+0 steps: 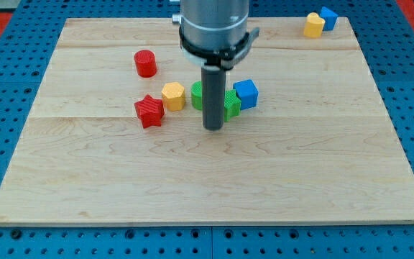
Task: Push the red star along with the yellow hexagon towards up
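The red star (149, 111) lies left of the board's centre. The yellow hexagon (172, 96) sits just up and to the right of it, touching or nearly touching. My tip (213, 128) is on the board to the right of both, about a block's width below and right of the yellow hexagon. The rod stands in front of two green blocks: one green block (197, 94) shows at its left and a second green block (233, 103) at its right, both partly hidden.
A blue cube (246, 93) sits right of the green blocks. A red cylinder (145, 63) stands above the red star. At the top right corner are a yellow block (313, 25) and a blue block (328, 16). The wooden board (207, 180) ends on all sides.
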Controlling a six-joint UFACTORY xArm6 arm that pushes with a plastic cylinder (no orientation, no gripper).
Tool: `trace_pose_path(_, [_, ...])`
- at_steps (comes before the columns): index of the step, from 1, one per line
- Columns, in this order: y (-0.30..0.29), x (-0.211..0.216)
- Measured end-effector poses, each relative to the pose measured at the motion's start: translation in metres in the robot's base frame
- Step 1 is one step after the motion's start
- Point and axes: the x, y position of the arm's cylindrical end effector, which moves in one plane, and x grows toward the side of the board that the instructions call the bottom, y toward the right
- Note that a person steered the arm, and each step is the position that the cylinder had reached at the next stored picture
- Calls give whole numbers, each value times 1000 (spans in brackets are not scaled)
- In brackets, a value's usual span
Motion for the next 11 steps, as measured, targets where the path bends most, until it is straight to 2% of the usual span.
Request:
trace_pose_path(1, [-29, 47])
trace_pose_path(2, [-98, 41])
trace_pose_path(3, [-146, 7])
trace_pose_path(4, [-157, -11])
trace_pose_path(6, [-111, -17])
trace_pose_path(8, [-111, -49])
trace_pose_path(10, [-89, -60])
trace_pose_path(11, [-153, -61])
